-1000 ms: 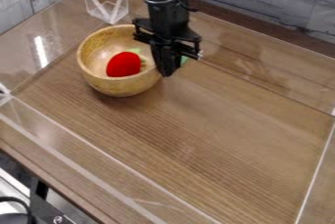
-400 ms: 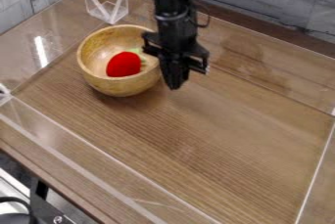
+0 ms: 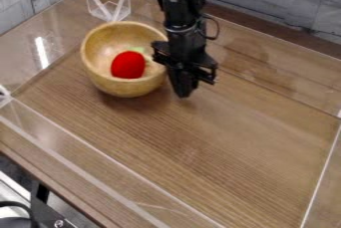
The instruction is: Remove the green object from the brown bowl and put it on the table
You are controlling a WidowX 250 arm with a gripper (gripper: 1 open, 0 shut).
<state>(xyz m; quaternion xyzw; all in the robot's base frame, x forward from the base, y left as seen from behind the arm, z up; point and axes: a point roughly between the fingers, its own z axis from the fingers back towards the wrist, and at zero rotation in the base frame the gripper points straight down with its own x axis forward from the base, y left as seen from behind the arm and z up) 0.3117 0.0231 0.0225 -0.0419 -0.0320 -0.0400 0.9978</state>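
The brown bowl (image 3: 96, 77) stands at the back left of the table (image 3: 233, 147) and holds a red round object (image 3: 127, 65). My gripper (image 3: 185, 90) points straight down just right of the bowl's rim, with its fingertips close to the tabletop. The dark fingers stand close together, and I cannot make out a gap or anything between them. Something green shows. It is in the bowl, just behind the red object.
Low clear plastic walls (image 3: 127, 187) run along the table's edges. A clear folded plastic piece (image 3: 107, 6) stands behind the bowl. The arm (image 3: 176, 3) rises from the gripper toward the back. Bare wood lies right of and in front of the gripper.
The gripper has moved from over the bowl's right rim to the right and down, close to the tabletop beside the bowl. Bowl and red object have shifted slightly.
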